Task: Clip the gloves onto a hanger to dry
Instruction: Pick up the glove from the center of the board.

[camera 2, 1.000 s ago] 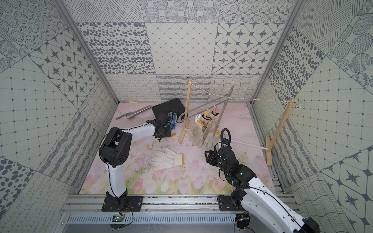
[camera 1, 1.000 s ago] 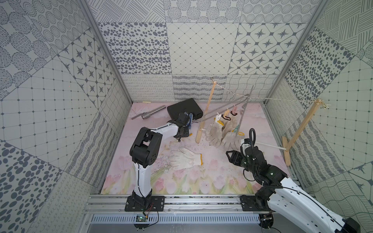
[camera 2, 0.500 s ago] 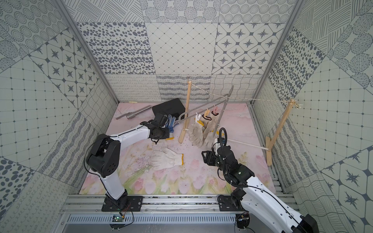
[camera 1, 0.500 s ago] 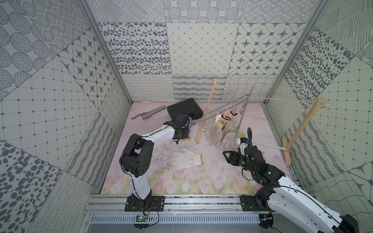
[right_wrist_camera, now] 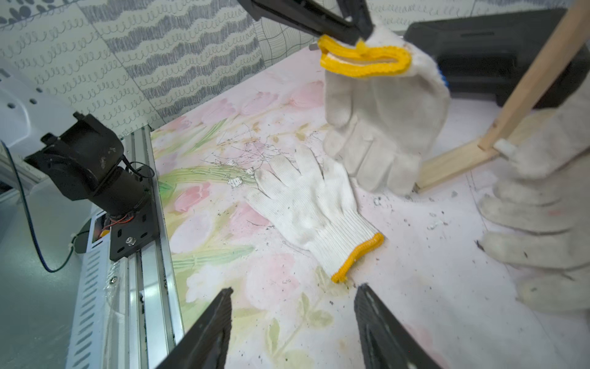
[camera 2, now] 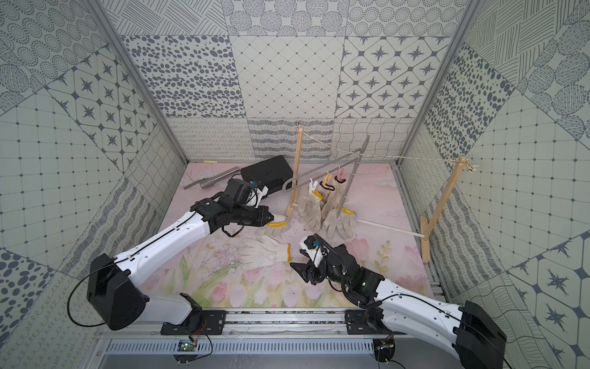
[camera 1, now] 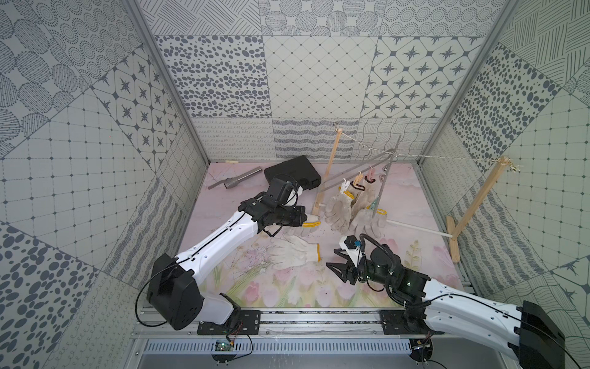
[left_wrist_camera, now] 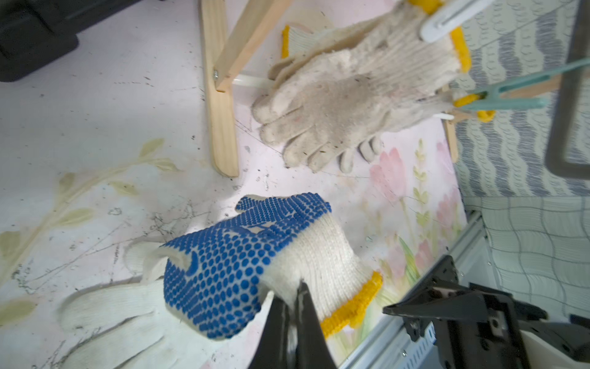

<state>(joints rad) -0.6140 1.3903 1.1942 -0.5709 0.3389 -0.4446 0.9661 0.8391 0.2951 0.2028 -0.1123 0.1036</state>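
The left tool (left_wrist_camera: 292, 297) is clamped shut on the ribbed cuff of a cream knitted glove with a blue-dotted palm (left_wrist_camera: 230, 262), just inside its yellow edge. The glove hangs fingers-down over the middle of the floral pink worktop (camera 1: 287, 287), near the foot of a wooden post (left_wrist_camera: 220, 127). The right tool (right_wrist_camera: 295, 289) hovers with its jaws wide apart and holds nothing. It sits just beside the yellow cuff of a plain white knitted glove (right_wrist_camera: 306, 204) lying flat nearer the front edge. Dirty cream gloves (camera 1: 340, 211) hang pegged to the flat grey hanger (left_wrist_camera: 567, 96) towards the back edge.
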